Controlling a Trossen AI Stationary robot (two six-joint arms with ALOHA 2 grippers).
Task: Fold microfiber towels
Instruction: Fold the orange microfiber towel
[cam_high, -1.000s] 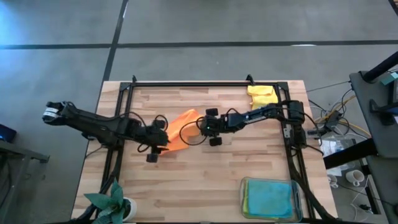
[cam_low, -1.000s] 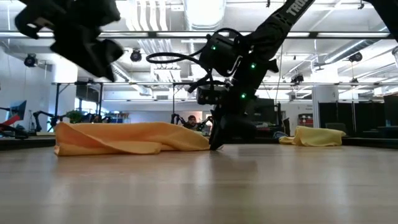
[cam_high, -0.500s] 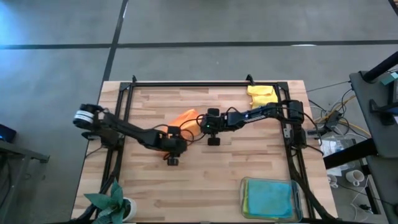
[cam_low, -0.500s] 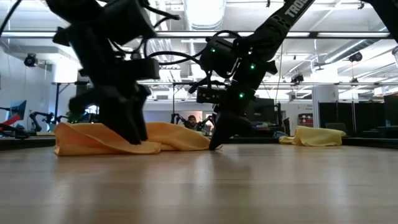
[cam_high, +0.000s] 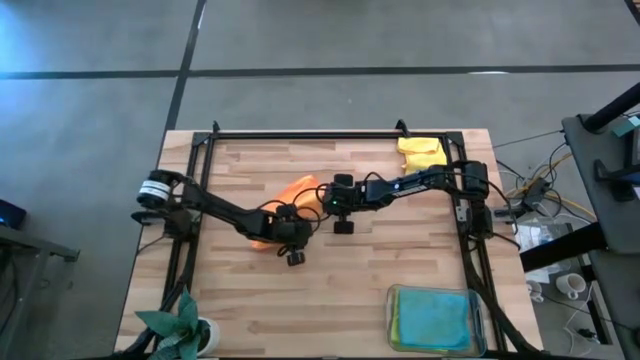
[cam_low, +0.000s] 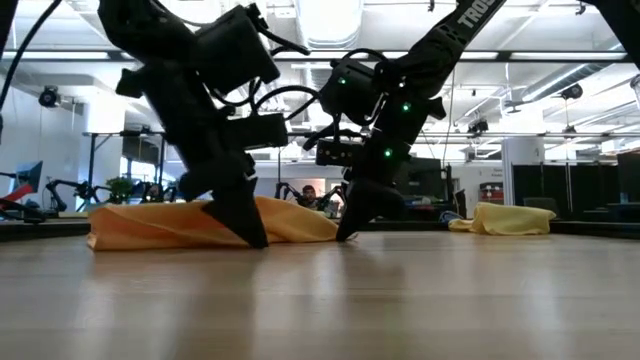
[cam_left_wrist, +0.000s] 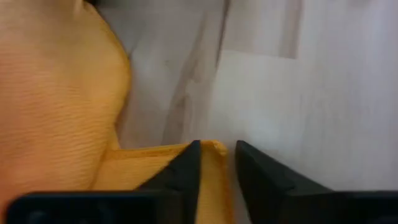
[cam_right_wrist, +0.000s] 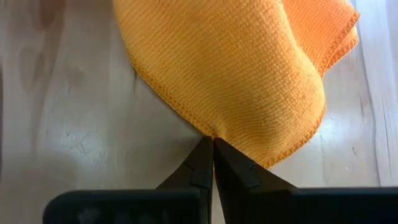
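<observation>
An orange towel lies crumpled on the wooden table near its middle; it also shows in the low view. My left gripper stands at the towel's near edge, fingers down on the table, closing on the cloth. My right gripper is at the towel's right end, shut on its edge. A yellow towel lies bunched at the far right. A light blue towel lies in a clear tray. My left gripper has a narrow strip of the orange towel's hemmed edge between its two fingers, at the towel's near side. The fingers slant down from the table's left. The cloth lies on the table. My right gripper pinches the orange towel's hemmed edge between its two shut fingertips, at the towel's right end. The fingers slant down from the table's right. The towel bulges slack beyond the fingers and rests on the table.
The clear tray stands at the near right corner. A small green plant stands at the near left corner. A black frame runs along the far edge and both sides. Bare wood lies between the towel and the tray.
My left gripper has swung from the table's left toward the right and come down onto the orange towel's near edge. My right gripper has stayed at the towel's right end. The towel has kept its place.
</observation>
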